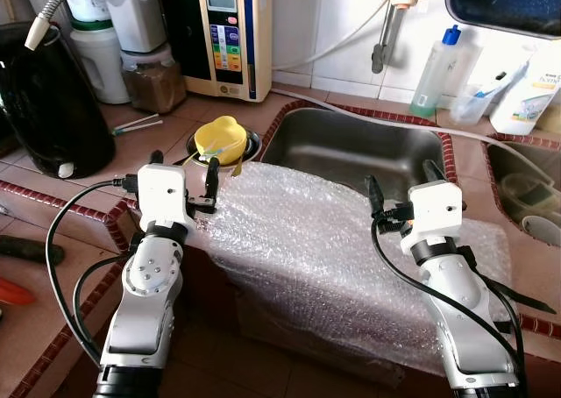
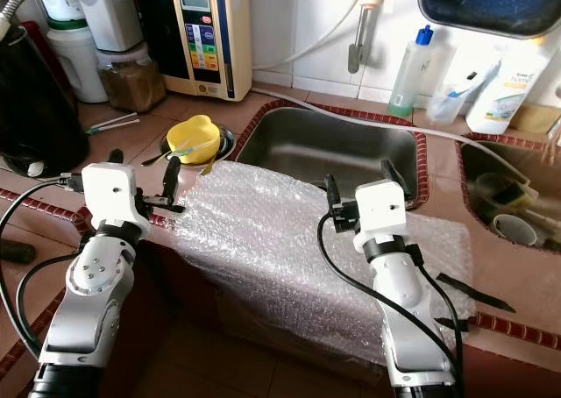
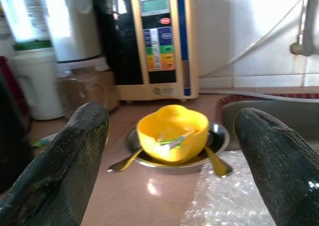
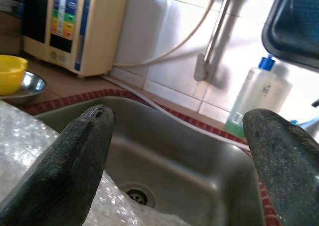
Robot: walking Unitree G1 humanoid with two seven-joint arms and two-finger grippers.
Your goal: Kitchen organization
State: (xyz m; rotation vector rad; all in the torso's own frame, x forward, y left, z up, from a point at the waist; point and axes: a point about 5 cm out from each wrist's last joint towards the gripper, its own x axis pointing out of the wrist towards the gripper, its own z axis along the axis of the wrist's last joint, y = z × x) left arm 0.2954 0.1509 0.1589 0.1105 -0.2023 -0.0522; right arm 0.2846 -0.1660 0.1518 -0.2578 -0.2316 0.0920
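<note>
Two grippers, both spread wide and empty: my left gripper [image 1: 183, 172] faces the yellow plastic bowl [image 1: 219, 138] at twelve o'clock; my right gripper [image 1: 401, 185] overlooks the steel sink [image 1: 351, 152]. Step, as I judge: approach; next, advance left and close on the bowl's rim.

Yellow bowl [image 1: 221, 138] in a silver dish [image 3: 218, 137]; clear bubble wrap [image 1: 324, 258]; steel-grey sink [image 1: 359, 152]; terracotta counter [image 1: 180, 117] edged dark red; white wall tiles [image 1: 333, 12]; blue-capped bottle [image 1: 436, 72].

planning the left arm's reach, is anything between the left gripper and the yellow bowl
Nothing visible does. The left gripper is open and lined up on the yellow bowl, with bare counter between them. The bubble wrap edge lies just beside that path.
</note>
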